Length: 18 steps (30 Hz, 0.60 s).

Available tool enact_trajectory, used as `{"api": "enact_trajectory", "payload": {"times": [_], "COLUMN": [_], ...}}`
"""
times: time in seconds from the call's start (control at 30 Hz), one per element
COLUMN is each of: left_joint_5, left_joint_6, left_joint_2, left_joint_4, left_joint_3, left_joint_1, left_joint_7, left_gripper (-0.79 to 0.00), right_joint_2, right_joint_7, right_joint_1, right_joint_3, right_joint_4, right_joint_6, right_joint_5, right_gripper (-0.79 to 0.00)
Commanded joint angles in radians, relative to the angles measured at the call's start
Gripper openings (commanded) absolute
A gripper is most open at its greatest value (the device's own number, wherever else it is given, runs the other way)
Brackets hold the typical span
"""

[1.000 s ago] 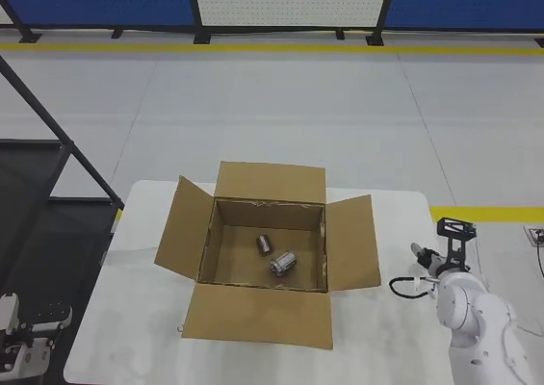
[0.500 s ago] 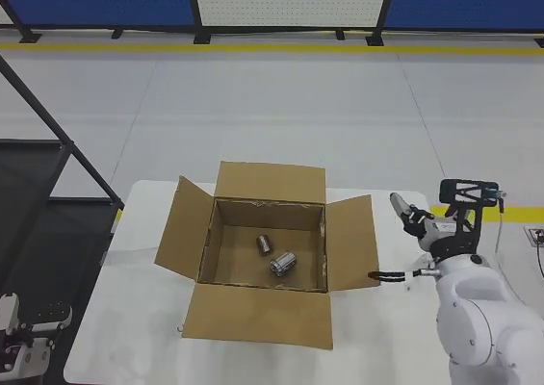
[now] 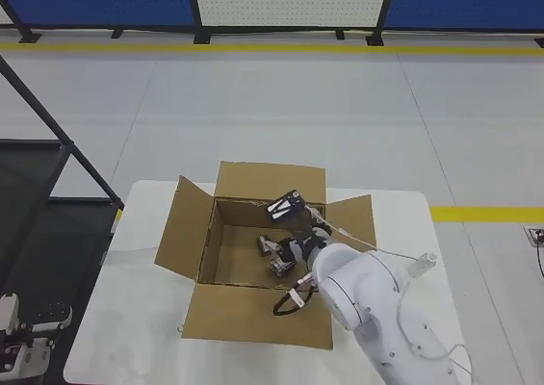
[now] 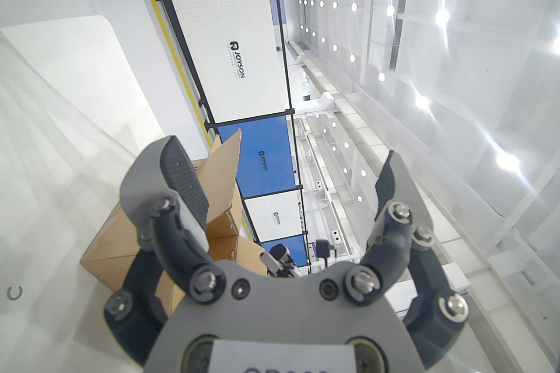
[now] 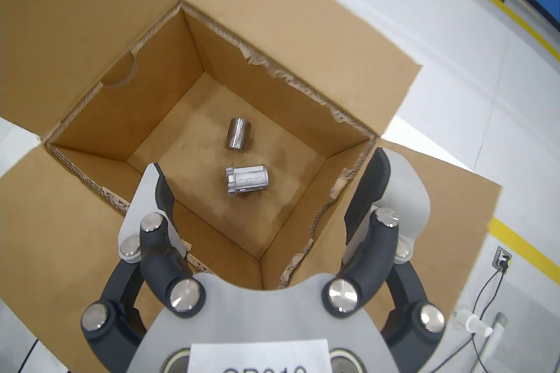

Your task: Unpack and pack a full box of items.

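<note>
An open cardboard box [image 3: 270, 183] stands mid-table with all flaps folded out. On its floor lie a smooth metal cylinder [image 5: 238, 134] and a flanged, ribbed metal part [image 5: 248, 180], close together but apart. My right gripper [image 5: 267, 167] hangs open above the box's opening, over the flanged part and well clear of it, with nothing between its fingers. From the top, the right arm [image 3: 368, 289] reaches in over the box's right flap and hides part of the metal pieces [image 3: 273, 262]. My left gripper [image 4: 283, 154] is open and empty, pointing up and away beside the box [image 4: 223, 173].
The white table [image 3: 137, 289] has bare surface left and right of the box. A small white bottle-like object [image 3: 424, 262] lies on its right side. A black metal rack [image 3: 21, 192] stands to the left of the table.
The right arm has swung from beyond the table's right edge to over the box. The metal parts have not moved.
</note>
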State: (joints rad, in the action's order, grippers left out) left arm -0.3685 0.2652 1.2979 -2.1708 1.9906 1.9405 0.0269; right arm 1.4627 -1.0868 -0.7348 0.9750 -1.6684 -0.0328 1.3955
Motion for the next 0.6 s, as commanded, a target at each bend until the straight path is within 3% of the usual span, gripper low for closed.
{"api": "enact_trajectory", "payload": {"times": [0.0, 0.1, 0.57], "left_joint_5": [0.000, 0.000, 0.000], "left_joint_6": [0.000, 0.000, 0.000], "left_joint_2": [0.000, 0.000, 0.000], "left_joint_4": [0.000, 0.000, 0.000], "left_joint_3": [0.000, 0.000, 0.000], "left_joint_1": [0.000, 0.000, 0.000], "left_joint_7": [0.000, 0.000, 0.000], "left_gripper": [0.000, 0.000, 0.000], "right_joint_2": [0.013, 0.026, 0.029], "right_joint_7": [-0.025, -0.032, 0.009], "right_joint_1": [0.043, 0.079, 0.068], "right_joint_3": [-0.038, -0.045, -0.051], "right_joint_4": [0.101, 0.173, 0.195], "right_joint_6": [-0.032, -0.052, -0.040], "right_joint_5": [0.003, -0.037, -0.045], "right_gripper": [0.000, 0.000, 0.000]}}
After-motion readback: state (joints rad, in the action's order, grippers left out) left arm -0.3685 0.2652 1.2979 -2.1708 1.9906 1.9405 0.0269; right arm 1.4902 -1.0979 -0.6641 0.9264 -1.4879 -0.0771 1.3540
